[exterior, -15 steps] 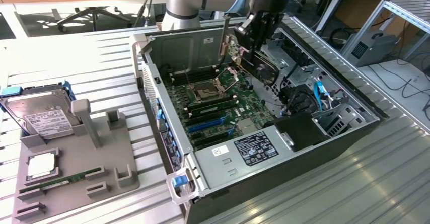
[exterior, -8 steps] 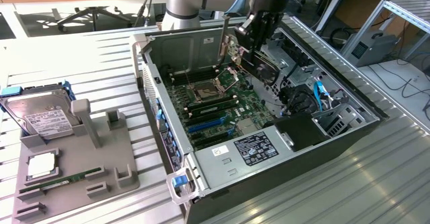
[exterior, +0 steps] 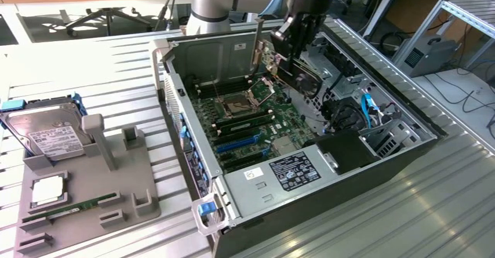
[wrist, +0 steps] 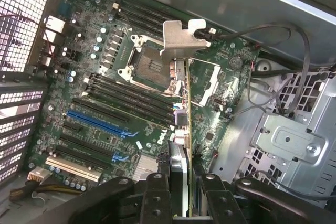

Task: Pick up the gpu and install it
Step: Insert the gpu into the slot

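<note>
Open PC case (exterior: 259, 191) on desk (exterior: 433, 211), motherboard (wrist: 94, 98) exposed. gpu (exterior: 300, 75) hangs above the board, unseated, with the hand (wrist: 185, 198) clamped on its edge. Likely risk: any tilt or offset and the connector misses the blue slots (wrist: 97, 121), or the bracket (wrist: 184, 38) snags on the case wall.

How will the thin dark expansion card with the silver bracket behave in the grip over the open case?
The thin dark expansion card is probably stiff: it juts straight from the fingers without sagging. Held at one end, it may pivot if nudged. Its silver bracket looks apt to snag.
</note>
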`<state>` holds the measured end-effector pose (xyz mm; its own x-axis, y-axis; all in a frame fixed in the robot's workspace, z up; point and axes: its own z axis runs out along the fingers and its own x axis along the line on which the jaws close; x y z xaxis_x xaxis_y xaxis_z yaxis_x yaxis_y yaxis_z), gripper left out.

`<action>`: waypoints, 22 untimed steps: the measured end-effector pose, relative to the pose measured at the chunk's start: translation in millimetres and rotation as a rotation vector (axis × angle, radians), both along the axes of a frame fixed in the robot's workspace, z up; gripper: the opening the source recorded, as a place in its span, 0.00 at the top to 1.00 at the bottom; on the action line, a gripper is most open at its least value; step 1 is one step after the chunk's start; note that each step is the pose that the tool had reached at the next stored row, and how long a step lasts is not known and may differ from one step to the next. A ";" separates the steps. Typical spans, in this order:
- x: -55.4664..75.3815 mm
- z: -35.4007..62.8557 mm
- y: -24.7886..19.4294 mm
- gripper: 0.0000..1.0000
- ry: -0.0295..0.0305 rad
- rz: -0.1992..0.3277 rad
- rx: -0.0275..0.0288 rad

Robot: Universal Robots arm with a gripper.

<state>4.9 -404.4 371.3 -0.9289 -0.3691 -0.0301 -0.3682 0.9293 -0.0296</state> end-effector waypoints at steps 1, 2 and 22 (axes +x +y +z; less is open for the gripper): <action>0.0 0.0 0.0 0.73 0.0000 0.003 -0.0001; 0.0 0.0 0.0 0.73 0.0000 0.006 0.0000; 0.0 -0.1 0.0 0.73 0.0000 0.056 0.0000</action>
<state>4.9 -404.4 371.2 -0.9070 -0.4200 -0.0300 -0.4192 0.9074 -0.0297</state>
